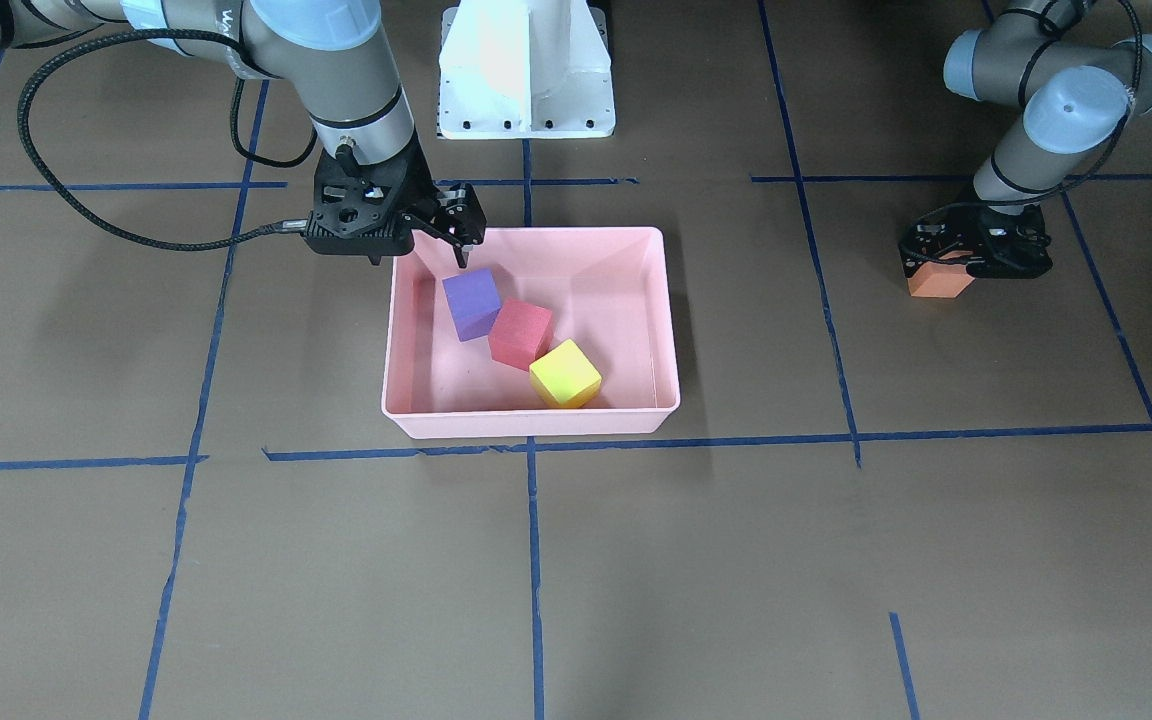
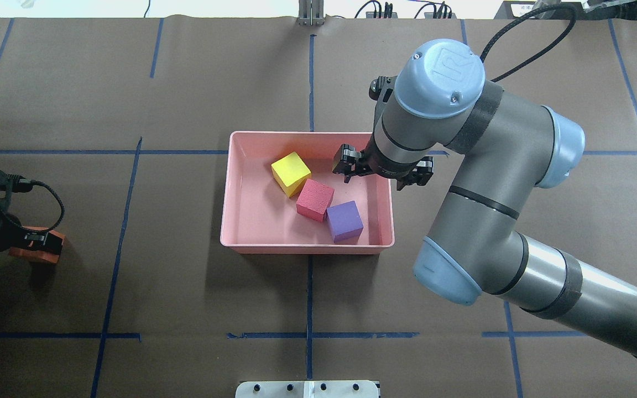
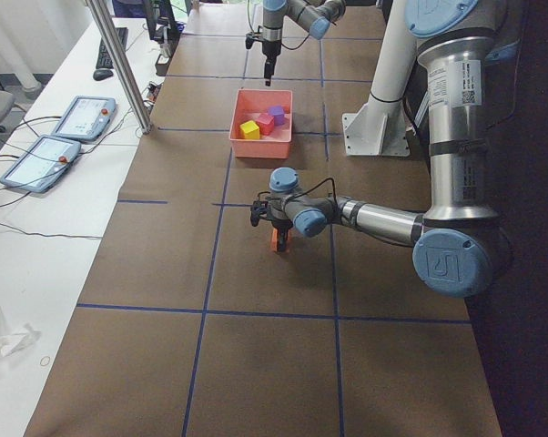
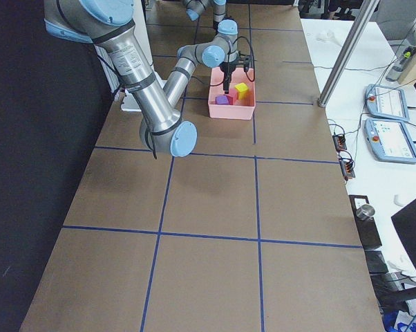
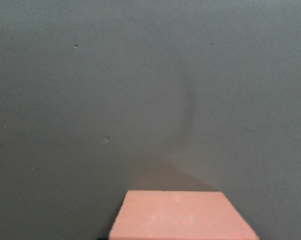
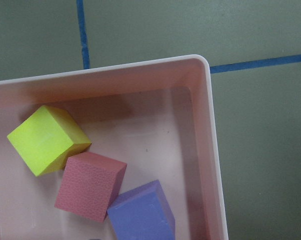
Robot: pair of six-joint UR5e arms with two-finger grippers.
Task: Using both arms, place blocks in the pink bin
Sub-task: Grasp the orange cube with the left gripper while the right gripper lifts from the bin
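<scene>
Left tool [image 1: 956,262] sits low over the orange block [image 1: 939,282], which appears to rest on the worktop [image 1: 576,580] well apart from the pink bin [image 1: 526,422], out on the left arm's side. Black fingers straddle the cube, but I cannot tell whether they are clenched on it or merely around it. The right tool [image 1: 463,250] hangs empty above one end of the bin, just over the purple block [image 1: 472,303]; its jaws are parted wide. Purple, the red block [image 1: 520,334] and the yellow block [image 1: 564,373] lie inside the bin in a diagonal row, neighbours touching. With three of four in, the step in hand looks to be picking up the orange cube. To do it well, the fingers should close square on two opposite faces, low enough that the cube cannot pivot out, then lift straight up before travelling. The right arm ought to draw clear first, or both arms would crowd the bin. Release should come low over the bare floor at the bin's left in the overhead view, away from the row and the rim.
</scene>
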